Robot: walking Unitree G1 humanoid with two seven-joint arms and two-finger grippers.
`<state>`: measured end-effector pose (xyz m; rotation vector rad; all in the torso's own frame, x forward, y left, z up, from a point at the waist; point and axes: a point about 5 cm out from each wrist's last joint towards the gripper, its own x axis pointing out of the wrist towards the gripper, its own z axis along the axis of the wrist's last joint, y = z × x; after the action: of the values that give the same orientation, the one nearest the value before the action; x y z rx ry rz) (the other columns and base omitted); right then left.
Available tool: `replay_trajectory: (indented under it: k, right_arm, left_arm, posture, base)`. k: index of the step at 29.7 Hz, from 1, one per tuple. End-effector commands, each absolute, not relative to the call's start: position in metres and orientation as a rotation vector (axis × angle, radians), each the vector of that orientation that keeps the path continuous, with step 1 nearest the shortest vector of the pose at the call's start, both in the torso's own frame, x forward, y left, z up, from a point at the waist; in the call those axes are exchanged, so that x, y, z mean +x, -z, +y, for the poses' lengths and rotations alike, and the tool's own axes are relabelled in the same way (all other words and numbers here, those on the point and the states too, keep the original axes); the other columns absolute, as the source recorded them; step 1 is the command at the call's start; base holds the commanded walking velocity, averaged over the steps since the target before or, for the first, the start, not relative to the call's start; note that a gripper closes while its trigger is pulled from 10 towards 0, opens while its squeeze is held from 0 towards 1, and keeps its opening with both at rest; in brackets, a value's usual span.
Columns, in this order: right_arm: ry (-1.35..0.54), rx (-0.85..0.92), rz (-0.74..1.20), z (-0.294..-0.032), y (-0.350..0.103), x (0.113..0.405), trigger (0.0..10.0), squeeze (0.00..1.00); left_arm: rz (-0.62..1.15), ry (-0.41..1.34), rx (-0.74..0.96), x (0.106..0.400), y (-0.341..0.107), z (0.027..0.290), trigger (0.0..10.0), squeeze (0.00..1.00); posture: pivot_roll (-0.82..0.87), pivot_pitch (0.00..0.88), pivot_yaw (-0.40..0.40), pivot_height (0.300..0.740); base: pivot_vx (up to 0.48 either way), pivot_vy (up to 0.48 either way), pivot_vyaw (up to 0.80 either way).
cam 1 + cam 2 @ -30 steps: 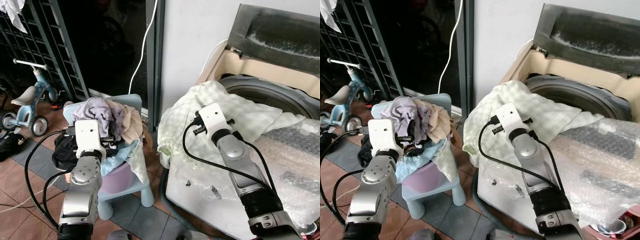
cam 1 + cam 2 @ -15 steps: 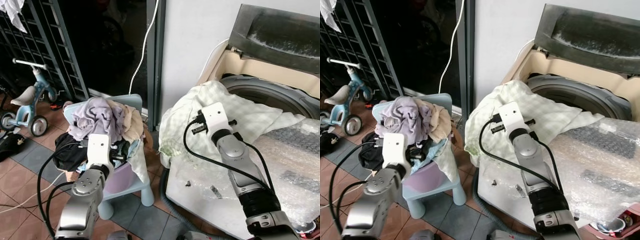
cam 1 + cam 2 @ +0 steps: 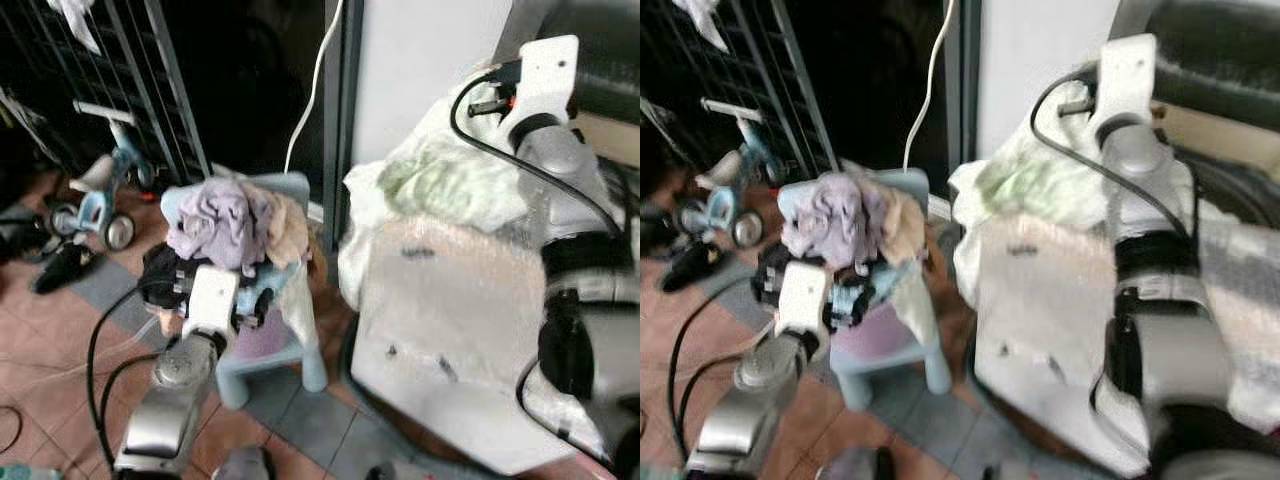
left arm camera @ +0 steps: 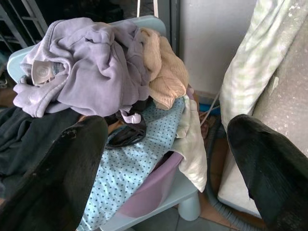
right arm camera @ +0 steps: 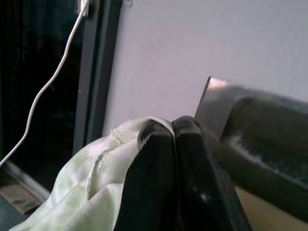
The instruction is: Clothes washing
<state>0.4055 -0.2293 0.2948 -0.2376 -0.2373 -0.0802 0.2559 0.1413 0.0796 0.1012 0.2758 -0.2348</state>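
A pile of clothes (image 3: 235, 225) sits in a purple basin (image 4: 149, 192) on a light blue chair (image 3: 300, 360): a lilac garment (image 4: 91, 72), a beige one (image 4: 166, 72), a blue dotted cloth (image 4: 134, 163) and black items. My left gripper (image 4: 166, 144) hovers just in front of the pile, open, fingers wide apart and empty. My right gripper (image 5: 173, 139) is raised high beside the washing machine (image 3: 450, 330), shut on a pale green checked cloth (image 3: 440, 185) that hangs down over the machine's front. The grey washer lid (image 5: 260, 130) stands open behind it.
The washer front is wrapped in bubble plastic, and a grey hose (image 4: 216, 211) lies at its foot. A child's tricycle (image 3: 95, 190) and a metal grille (image 3: 120, 80) stand at the far left. A white cable (image 3: 310, 100) hangs by the dark doorway. The floor is tiled.
The whole view has shifted and blurred, so the camera moved. My right arm has lifted the green cloth higher off the washer rim. My left gripper has sunk a little and shifted across the front of the pile.
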Motion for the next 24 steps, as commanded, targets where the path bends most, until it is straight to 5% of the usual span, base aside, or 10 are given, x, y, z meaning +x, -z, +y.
replay_trajectory:
  k: [1,5,12,21,22,23,24]
  right_arm:
    - [0.076,-0.227,-0.213,-0.229,-0.288,0.407,0.0,0.00]
    - [0.382,-0.284,-0.301,-0.275,-0.329,0.399,0.0,0.00]
    - [0.742,-0.392,-0.343,-0.331,-0.336,0.372,0.0,0.00]
    - [0.810,-0.388,-0.169,-0.374,-0.281,0.348,0.0,0.00]
    - [0.803,-0.405,-0.131,-0.376,-0.270,0.346,0.8,1.00]
    - [0.803,-0.421,-0.106,-0.378,-0.263,0.345,0.8,1.00]
    - [0.796,-0.412,-0.061,-0.379,-0.246,0.342,10.0,1.00]
  left_arm:
    - [0.267,0.223,0.116,0.258,-0.082,0.144,10.0,0.00]
    - [0.255,0.207,0.121,0.259,-0.083,0.146,10.0,0.00]
    - [0.239,0.185,0.136,0.262,-0.084,0.147,10.0,0.00]
    - [0.239,0.176,0.152,0.262,-0.082,0.146,10.0,0.00]
    - [0.241,0.178,0.152,0.262,-0.082,0.146,10.0,0.00]
    - [0.241,0.180,0.152,0.263,-0.082,0.146,10.0,0.00]
    - [0.245,0.188,0.154,0.263,-0.081,0.144,10.0,0.00]
  posture:
    - [-0.02,0.000,-0.012,0.740]
    - [-0.02,0.000,-0.012,0.740]
    - [-0.02,0.000,-0.012,0.740]
    - [-0.03,0.000,-0.004,0.740]
    - [-0.04,0.000,0.000,0.740]
    - [-0.04,0.000,0.000,0.740]
    - [-0.04,0.000,0.004,0.740]
  base:
    - [0.000,0.000,0.00]
    - [0.000,0.000,0.00]
    - [0.000,0.000,0.00]
    - [0.000,0.000,0.00]
    - [0.000,0.000,0.00]
    - [0.000,0.000,0.00]
    - [0.000,0.000,0.00]
